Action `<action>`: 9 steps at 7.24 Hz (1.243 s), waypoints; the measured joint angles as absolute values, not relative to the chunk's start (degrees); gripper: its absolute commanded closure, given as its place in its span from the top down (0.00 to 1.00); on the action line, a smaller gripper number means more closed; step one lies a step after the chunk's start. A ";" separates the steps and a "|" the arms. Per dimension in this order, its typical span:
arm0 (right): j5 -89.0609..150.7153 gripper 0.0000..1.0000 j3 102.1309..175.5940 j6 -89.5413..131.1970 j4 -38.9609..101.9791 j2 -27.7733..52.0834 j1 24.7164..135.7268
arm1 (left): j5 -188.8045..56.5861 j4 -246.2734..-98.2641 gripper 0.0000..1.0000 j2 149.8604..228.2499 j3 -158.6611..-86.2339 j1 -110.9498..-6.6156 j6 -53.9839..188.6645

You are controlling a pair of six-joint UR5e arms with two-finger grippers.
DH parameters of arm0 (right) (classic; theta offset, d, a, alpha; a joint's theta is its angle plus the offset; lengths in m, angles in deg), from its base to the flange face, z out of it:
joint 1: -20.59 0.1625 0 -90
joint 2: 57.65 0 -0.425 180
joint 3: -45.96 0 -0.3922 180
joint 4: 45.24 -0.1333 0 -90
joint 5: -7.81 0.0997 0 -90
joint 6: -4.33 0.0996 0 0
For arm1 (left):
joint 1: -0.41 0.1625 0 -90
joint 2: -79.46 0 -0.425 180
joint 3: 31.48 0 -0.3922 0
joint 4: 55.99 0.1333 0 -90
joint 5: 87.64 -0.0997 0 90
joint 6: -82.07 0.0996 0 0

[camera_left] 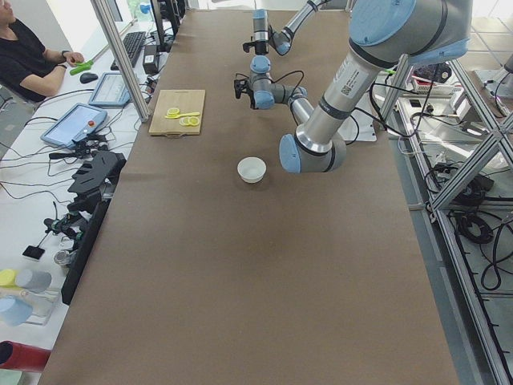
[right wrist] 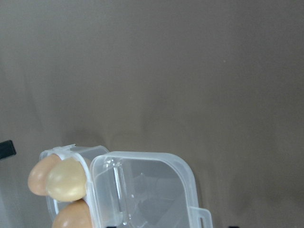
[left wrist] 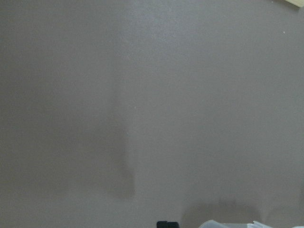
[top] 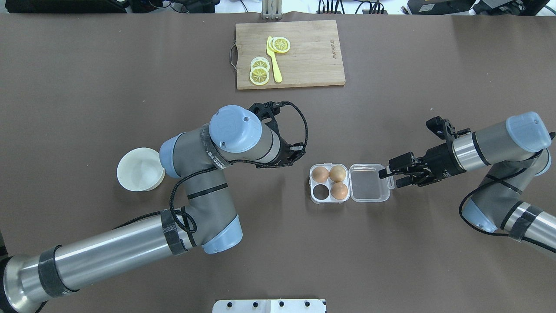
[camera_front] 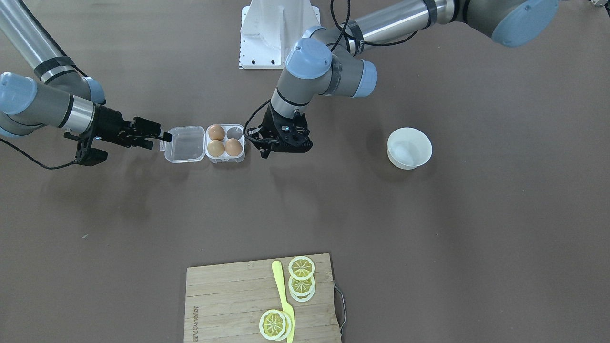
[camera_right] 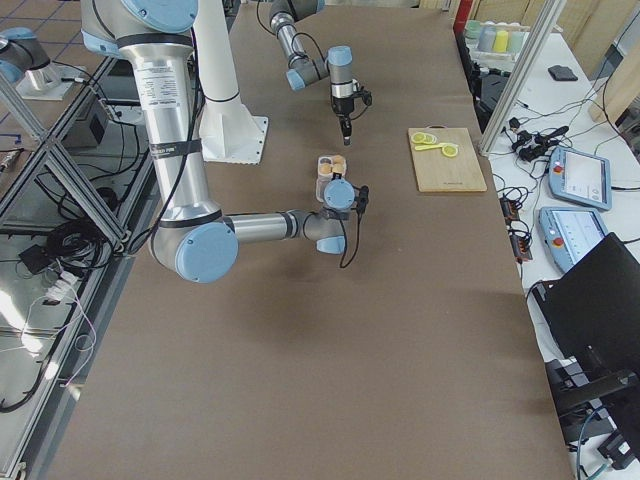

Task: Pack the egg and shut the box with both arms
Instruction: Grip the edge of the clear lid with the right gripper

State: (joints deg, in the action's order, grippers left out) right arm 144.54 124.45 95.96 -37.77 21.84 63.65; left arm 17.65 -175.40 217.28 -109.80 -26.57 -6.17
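The box (top: 368, 187) lay open on the surface, three eggs (top: 337, 173) sitting in its cups. My right fingers (top: 386, 174) were spread just beside its lid. The left fingers (camera_right: 346, 126) were shut.

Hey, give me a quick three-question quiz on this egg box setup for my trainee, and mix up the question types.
1. True or false: the lid of the box is shut.
2. How many eggs sit in the box's cups? A two, B three, C four.
3. Fill in: the gripper beside the lid's free edge is the robot's ____ one.

Key
1. False. The lid lies open, flat beside the cups.
2. B. One cup is empty.
3. Right. The right gripper is at that edge.
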 measured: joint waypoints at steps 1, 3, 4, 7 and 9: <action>144.58 0.80 124.45 95.84 -37.77 21.87 63.55 | 17.65 -175.42 0.00 217.28 -109.79 -26.57 -6.17; 144.75 0.78 124.41 95.50 -37.82 22.29 63.54 | 17.65 -175.43 0.00 217.27 -109.70 -26.57 -6.12; 144.78 0.70 124.38 95.42 -37.83 22.43 63.55 | 17.65 -175.45 0.00 217.27 -109.61 -26.57 -6.09; 144.67 0.63 124.18 95.36 -37.77 22.50 63.38 | 17.65 -175.52 0.00 217.27 -109.53 -26.57 -6.12; 144.67 0.62 123.65 95.30 -37.77 22.45 63.19 | 17.65 -175.52 0.00 217.27 -109.53 -26.57 -6.09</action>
State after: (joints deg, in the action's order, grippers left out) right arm 144.67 123.65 95.30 -37.77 22.45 63.19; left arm 17.65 -175.52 217.27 -109.53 -26.57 -6.09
